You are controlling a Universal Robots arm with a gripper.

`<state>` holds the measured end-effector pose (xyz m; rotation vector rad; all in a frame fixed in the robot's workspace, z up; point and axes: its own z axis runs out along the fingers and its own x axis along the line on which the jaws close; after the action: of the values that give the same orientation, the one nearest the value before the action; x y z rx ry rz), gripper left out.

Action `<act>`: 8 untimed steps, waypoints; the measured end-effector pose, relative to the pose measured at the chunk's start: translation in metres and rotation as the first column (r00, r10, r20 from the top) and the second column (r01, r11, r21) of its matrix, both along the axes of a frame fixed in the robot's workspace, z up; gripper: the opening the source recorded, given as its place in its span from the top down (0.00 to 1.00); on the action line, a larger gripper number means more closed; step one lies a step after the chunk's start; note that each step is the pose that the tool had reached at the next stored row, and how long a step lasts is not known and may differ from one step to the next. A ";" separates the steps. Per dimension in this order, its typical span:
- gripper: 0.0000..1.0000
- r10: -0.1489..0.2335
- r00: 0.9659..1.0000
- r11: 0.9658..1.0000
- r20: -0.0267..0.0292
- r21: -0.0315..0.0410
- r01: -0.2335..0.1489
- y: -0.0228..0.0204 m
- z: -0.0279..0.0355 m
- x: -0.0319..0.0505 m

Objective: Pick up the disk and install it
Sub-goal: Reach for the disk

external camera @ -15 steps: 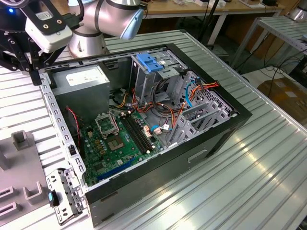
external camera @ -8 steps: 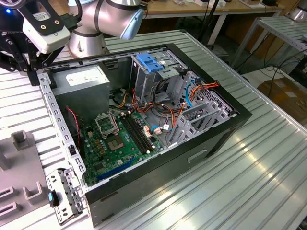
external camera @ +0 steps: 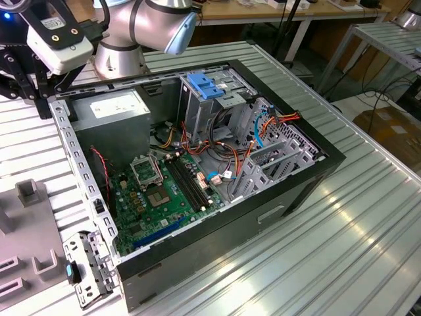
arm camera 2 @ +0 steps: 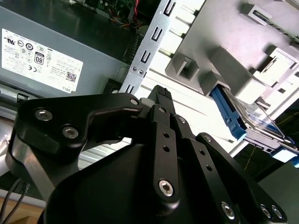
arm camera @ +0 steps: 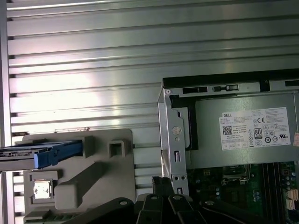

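Exterior view first: an open computer case (external camera: 217,243) sits on a ribbed metal table (external camera: 368,224), and a grey holder (external camera: 29,217) lies just beside it at the exterior view's left. In the second wrist view the disk (arm camera 2: 228,114), dark with a blue frame, rests in that holder, maybe on its edge, though it is hard to be sure. The gripper (arm camera 2: 161,94) hangs over the case's metal side rail (arm camera 2: 148,44), near the power supply (arm camera 2: 46,51) and apart from the disk. Its fingers are together. I think it could bump the rail or the holder's posts. A grab off the middle could make the disk tilt, slip and fall. Loose wires (external camera: 227,157) near the blue bracket (external camera: 202,85) could snag it.
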<state>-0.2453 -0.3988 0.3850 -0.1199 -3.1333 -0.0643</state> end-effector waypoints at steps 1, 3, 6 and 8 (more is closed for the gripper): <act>0.89 0.000 1.000 1.000 0.000 0.000 0.000 0.0000 0.0000 -0.0005; 0.89 0.000 1.000 1.000 -0.001 0.000 0.000 0.0000 -0.0002 -0.0020; 0.89 0.000 1.000 1.000 -0.001 0.000 0.000 0.0000 -0.0004 -0.0035; 0.89 0.000 1.000 1.000 -0.002 0.000 0.000 0.0000 -0.0005 -0.0047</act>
<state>-0.2500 -0.3988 0.3844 -0.1198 -3.1316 -0.0641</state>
